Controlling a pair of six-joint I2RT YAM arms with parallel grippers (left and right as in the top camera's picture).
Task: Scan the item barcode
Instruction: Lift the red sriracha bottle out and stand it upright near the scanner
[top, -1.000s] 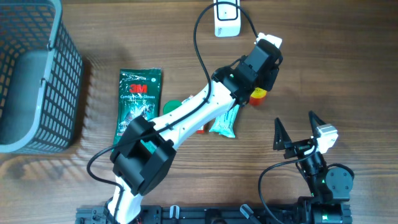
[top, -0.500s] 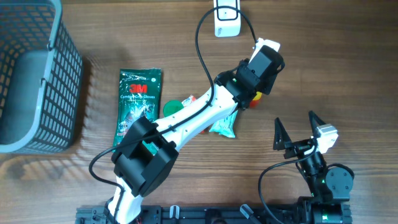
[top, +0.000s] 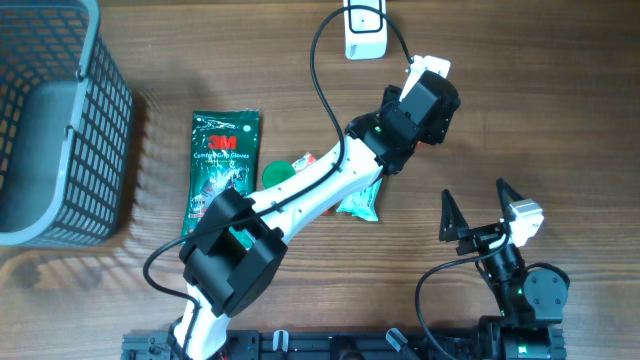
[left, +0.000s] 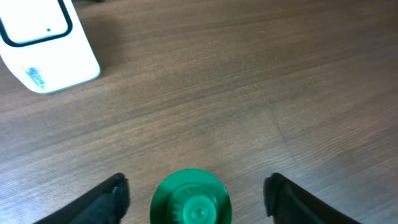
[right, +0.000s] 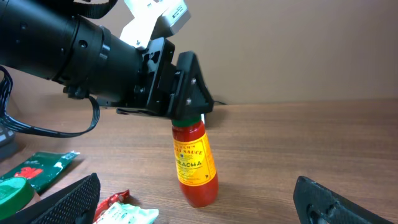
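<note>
A sriracha bottle (right: 194, 165), red with a yellow label, stands upright on the table. Its green cap (left: 191, 200) shows from above in the left wrist view. My left gripper (left: 196, 190) hangs over it, open, one finger on each side of the cap with a gap on both sides. In the right wrist view the left gripper (right: 186, 102) straddles the bottle's top. In the overhead view the left wrist hides the bottle. The white scanner (top: 365, 30) lies at the far edge, and the scanner (left: 43, 43) is also in the left wrist view. My right gripper (top: 474, 192) is open and holds nothing, nearer the front.
A green 3M gloves packet (top: 225, 165) lies left of centre and a grey basket (top: 60, 130) stands at the far left. A green round lid (top: 275, 172), a teal packet (top: 360, 200) and a red packet (right: 112, 204) lie beside the left arm.
My left gripper has opened and let go of the bottle. The wrist has shifted slightly away from me, so it now covers the bottle from above. The right arm has not moved.
</note>
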